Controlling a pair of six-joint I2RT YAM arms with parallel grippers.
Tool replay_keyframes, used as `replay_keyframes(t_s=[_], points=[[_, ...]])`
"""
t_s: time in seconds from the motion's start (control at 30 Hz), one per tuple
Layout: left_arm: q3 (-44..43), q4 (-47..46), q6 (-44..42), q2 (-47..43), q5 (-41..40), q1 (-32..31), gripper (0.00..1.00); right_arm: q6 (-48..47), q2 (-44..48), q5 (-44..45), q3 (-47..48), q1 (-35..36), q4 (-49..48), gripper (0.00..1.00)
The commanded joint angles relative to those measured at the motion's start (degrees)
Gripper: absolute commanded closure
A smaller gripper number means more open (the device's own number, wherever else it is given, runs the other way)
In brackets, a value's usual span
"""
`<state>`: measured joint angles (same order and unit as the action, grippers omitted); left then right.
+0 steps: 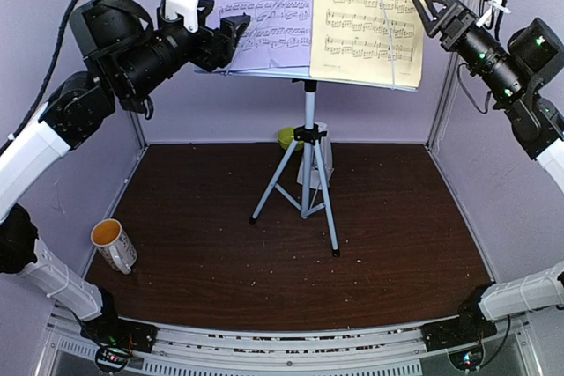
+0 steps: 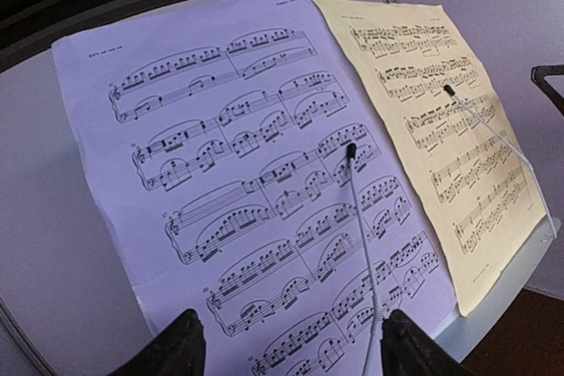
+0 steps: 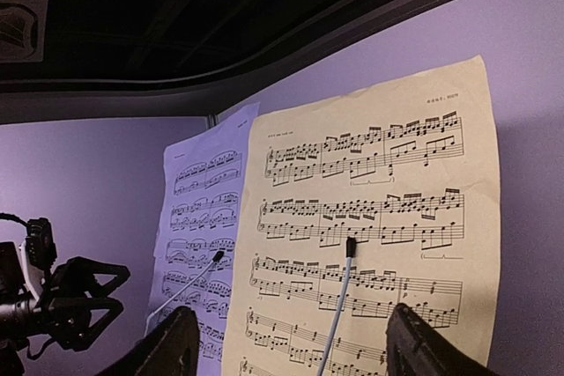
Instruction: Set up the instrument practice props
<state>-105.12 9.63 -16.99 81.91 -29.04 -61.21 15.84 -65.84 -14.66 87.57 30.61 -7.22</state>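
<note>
On the near left of the dark brown table [image 1: 264, 261] stands a white mug with an orange inside [image 1: 113, 244], well apart from everything else. Mid-table, the silver tripod [image 1: 305, 184] stands upright with its legs spread. Just behind it, by the far wall, are a small white metronome [image 1: 325, 152], mostly hidden by the legs, and a green bowl [image 1: 286, 136] peeking out on its left. High on the tripod's post, the pale music stand desk [image 1: 352, 79] carries the lavender page [image 1: 264, 2] on the left and the yellow page [image 1: 370, 6] on the right, side by side, each pinned by a thin wire holder [image 2: 359, 217] with a black tip. The left gripper [image 1: 234, 38] hangs at the lavender page's lower left edge with its jaws spread wide and facing the sheet; whether it touches cannot be told. The right gripper [image 1: 426, 6], also wide apart and empty, hovers just beyond the yellow page's right edge.
</note>
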Motion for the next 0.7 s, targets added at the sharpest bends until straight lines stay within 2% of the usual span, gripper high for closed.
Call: replay_keyframes(t_s=[0.0, 0.23, 0.5, 0.67], points=[[4.14, -5.07, 2.48, -5.19, 0.38, 0.61, 0.29, -1.33, 4.36, 0.86, -3.03, 0.24, 1.43, 0.23], [18.93, -7.84, 12.50, -16.60, 0.14, 6.15, 0.29, -2.67, 15.23, 7.65, -13.70, 0.24, 3.91, 0.16], [33.75, -6.99, 23.02, -26.10, 0.15, 14.08, 0.28, -0.14, 29.11, 18.89, -30.80, -0.07, 14.00, 0.14], [39.96, -6.81, 28.11, -28.83, 2.14, 17.67, 0.28, 4.45, 31.89, 19.06, -41.78, -1.40, 13.92, 0.14]])
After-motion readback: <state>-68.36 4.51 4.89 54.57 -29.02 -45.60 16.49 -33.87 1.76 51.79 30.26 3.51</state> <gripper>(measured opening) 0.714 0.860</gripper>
